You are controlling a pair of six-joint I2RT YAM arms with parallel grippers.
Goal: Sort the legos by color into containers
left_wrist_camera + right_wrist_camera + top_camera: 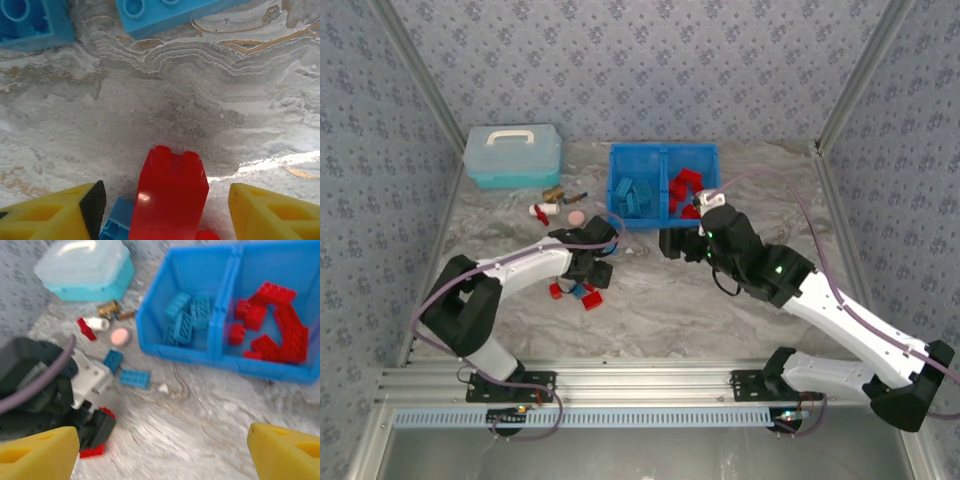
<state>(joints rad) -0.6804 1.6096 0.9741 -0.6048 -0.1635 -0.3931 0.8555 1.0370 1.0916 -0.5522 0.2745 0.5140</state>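
- No readable text, number or brand mark anywhere right now.
- Blue bin (640, 149): plain walls, no label to read.
- Pale lidded box (512, 157): no lettering legible on lid or side.
- Blue brick (150, 12), left wrist view: stud tops too blurred to read any marking.

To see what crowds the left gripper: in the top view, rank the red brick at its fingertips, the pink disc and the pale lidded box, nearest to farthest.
1. red brick: right at the left gripper, on its near side.
2. pink disc: beyond the gripper, toward the back.
3. pale lidded box: back left corner.
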